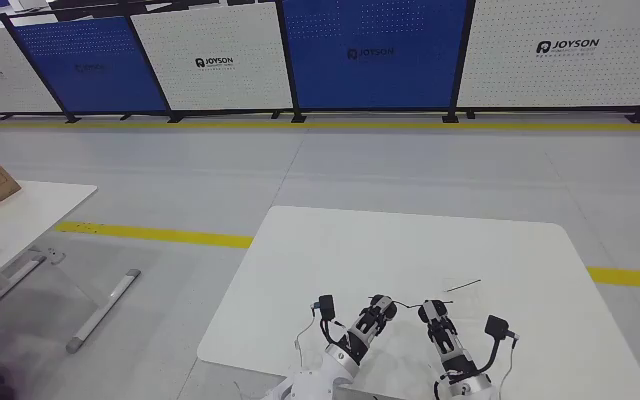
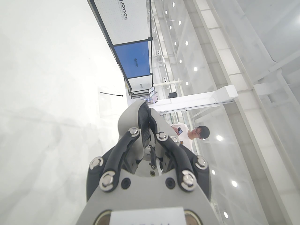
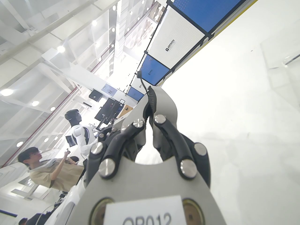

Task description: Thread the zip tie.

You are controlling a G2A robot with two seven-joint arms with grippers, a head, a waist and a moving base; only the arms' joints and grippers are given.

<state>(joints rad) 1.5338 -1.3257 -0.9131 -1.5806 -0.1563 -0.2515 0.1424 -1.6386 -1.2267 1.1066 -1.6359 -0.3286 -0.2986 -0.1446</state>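
Note:
Two thin black zip ties, one in each gripper, meet between my two grippers near the front edge of the white table. My right gripper is shut on one of them. In the right wrist view the tie's head end sticks out past the gripper. My left gripper is shut on the other tie with its fingers pressed together. A third black zip tie lies flat on the table beyond the right gripper, also seen from the left wrist.
The third tie rests on a clear plastic sheet or bag. The table's front edge is close to both arms. Another table stands off to the left across the floor.

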